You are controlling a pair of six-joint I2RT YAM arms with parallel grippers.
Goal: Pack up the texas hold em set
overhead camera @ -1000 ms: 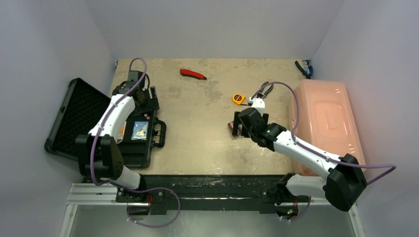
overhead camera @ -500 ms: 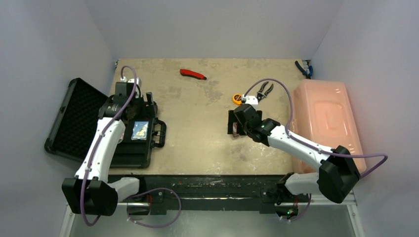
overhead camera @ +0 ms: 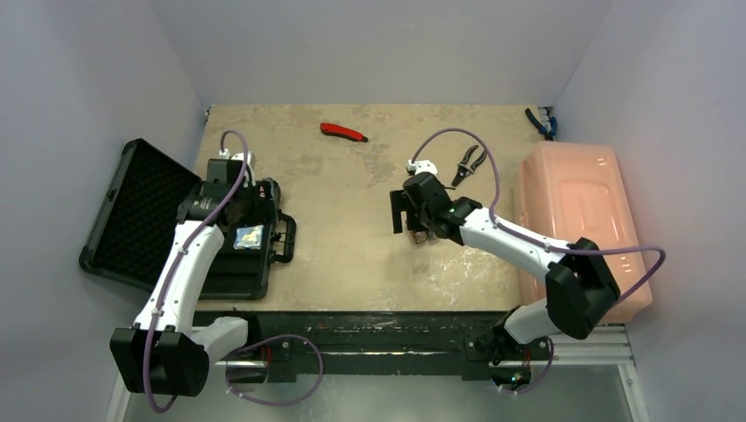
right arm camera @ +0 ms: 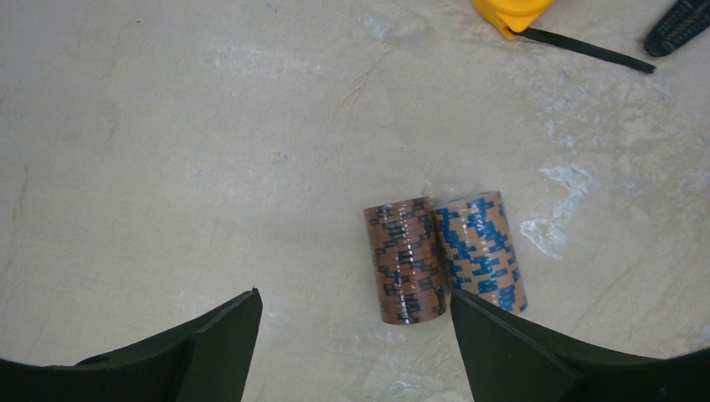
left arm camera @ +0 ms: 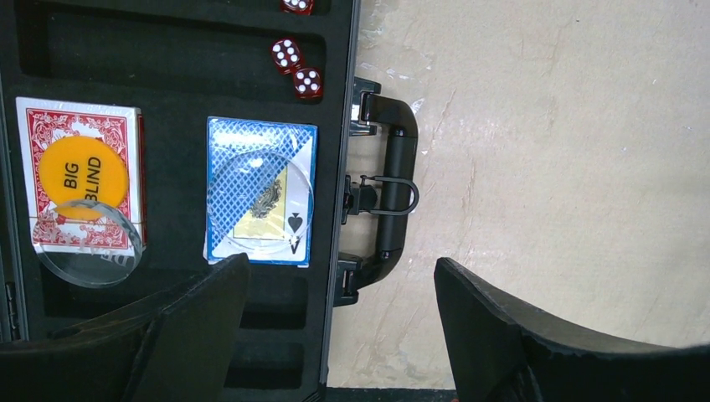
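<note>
Risk: the right claw [right arm camera: 353,322] is spread wide and empty, hung over the brown roll [right arm camera: 404,261] and blue roll [right arm camera: 483,251] of chips, which lie on their sides, touching, on the table [right arm camera: 167,126]; the brown roll sits between the fingers, close to one of them, and the blue roll lies partly under that finger; if the claw is lowered as placed, the blue roll could be struck and loose chips scattered or rolled away. The left claw [left arm camera: 341,276] is spread, nothing pinched, held over the handle [left arm camera: 393,193] edge of the open black case [overhead camera: 229,272], well apart from the rolls; card decks [left arm camera: 79,180], clear discs [left arm camera: 88,247] and red dice [left arm camera: 297,69] are seated in its foam.
</note>
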